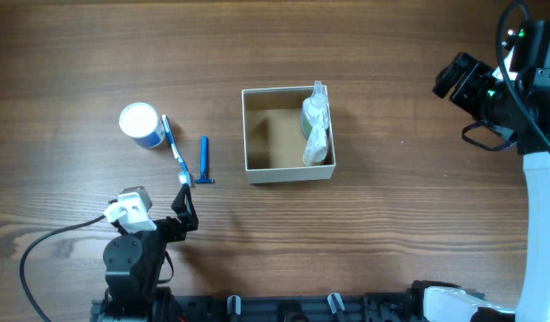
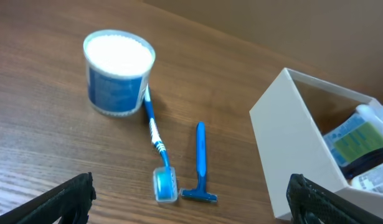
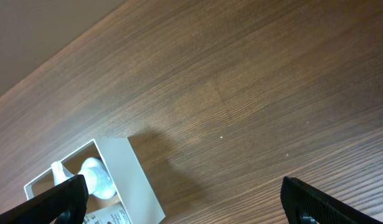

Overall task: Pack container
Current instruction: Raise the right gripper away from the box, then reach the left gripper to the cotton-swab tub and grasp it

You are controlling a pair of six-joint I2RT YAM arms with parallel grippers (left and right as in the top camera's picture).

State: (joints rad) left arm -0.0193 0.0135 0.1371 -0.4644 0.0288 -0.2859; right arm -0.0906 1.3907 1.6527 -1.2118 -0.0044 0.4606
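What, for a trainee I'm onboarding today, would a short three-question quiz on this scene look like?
1. True or false: the razor lies inside the container.
2. Which item lies nearest the jar? A) the toothbrush B) the razor C) the container
3. How many items lie loose on the table, outside the container?

Key: 1 false; 2 A; 3 three (jar, toothbrush, razor).
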